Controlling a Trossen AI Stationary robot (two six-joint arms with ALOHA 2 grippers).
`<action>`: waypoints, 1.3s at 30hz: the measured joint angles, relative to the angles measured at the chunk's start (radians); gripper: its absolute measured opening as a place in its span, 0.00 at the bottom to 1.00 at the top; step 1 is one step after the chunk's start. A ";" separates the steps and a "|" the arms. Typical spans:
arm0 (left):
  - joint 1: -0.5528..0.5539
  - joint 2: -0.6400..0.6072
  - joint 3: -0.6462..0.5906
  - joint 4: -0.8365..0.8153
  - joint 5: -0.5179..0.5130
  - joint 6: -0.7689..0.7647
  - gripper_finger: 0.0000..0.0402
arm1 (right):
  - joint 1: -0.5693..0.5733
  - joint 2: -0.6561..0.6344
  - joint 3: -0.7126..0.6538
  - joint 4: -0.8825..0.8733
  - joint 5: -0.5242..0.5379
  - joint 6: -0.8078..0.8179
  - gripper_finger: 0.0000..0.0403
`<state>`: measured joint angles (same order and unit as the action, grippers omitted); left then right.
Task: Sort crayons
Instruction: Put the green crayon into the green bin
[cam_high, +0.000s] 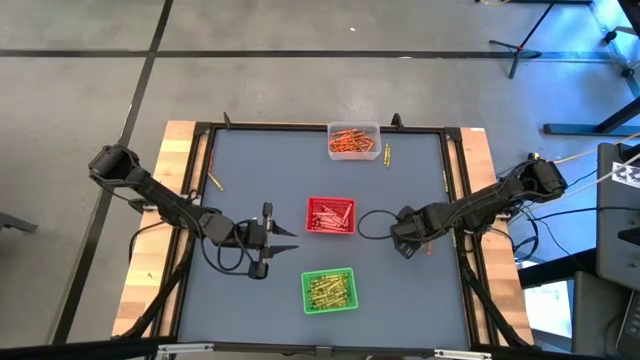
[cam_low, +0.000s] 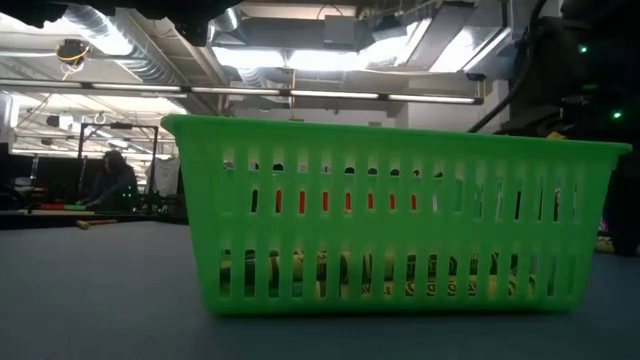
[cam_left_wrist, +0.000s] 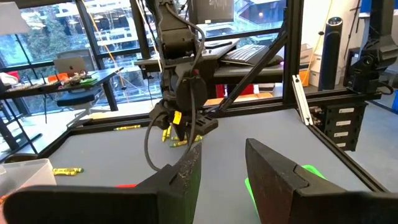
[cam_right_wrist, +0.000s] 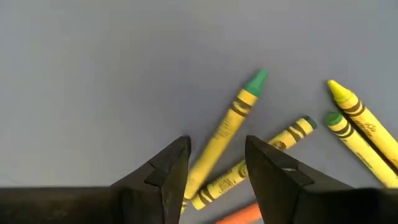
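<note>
The right gripper (cam_right_wrist: 214, 168) points down at the grey table (cam_high: 250, 160), its two dark fingers apart with a gap between them. A green-tipped crayon (cam_right_wrist: 231, 122) in a yellow wrapper runs into that gap, but whether the fingers touch it cannot be told — its lower end is hidden behind them. A second green-tipped crayon (cam_right_wrist: 273, 144) lies just beside it, two more (cam_right_wrist: 360, 134) lie near the edge of the right wrist view, and an orange one (cam_right_wrist: 239, 216) is cut off at the frame edge.

The left gripper (cam_left_wrist: 221, 171) hangs over the table left of the red tray (cam_high: 330, 215), fingers apart and holding nothing.

Seen from above, orange crayons fill the clear tray (cam_high: 353, 140) at the far edge, red ones the red tray, and yellow-green ones the green tray (cam_high: 328, 290) nearest the camera. A few strays lie on the table — one (cam_high: 214, 183) near the left rail, one (cam_high: 387, 153) beside the clear tray.

In the low view the green tray fills nearly the whole frame and the right gripper shows at the far right edge.
</note>
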<state>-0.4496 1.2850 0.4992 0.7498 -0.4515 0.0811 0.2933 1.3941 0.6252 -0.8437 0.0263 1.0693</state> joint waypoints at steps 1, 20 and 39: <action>0.000 0.000 0.000 0.001 0.000 0.000 0.27 | 0.000 0.000 0.000 0.004 -0.004 -0.001 0.40; 0.000 0.000 0.000 0.002 0.000 0.000 0.27 | 0.001 0.002 0.001 0.036 0.006 -0.099 0.12; 0.000 0.000 0.000 -0.018 0.000 0.034 0.27 | 0.026 0.003 0.062 0.091 0.060 -0.311 0.04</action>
<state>-0.4492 1.2854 0.4992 0.7322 -0.4515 0.1146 0.3193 1.3975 0.6876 -0.7530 0.0868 0.7581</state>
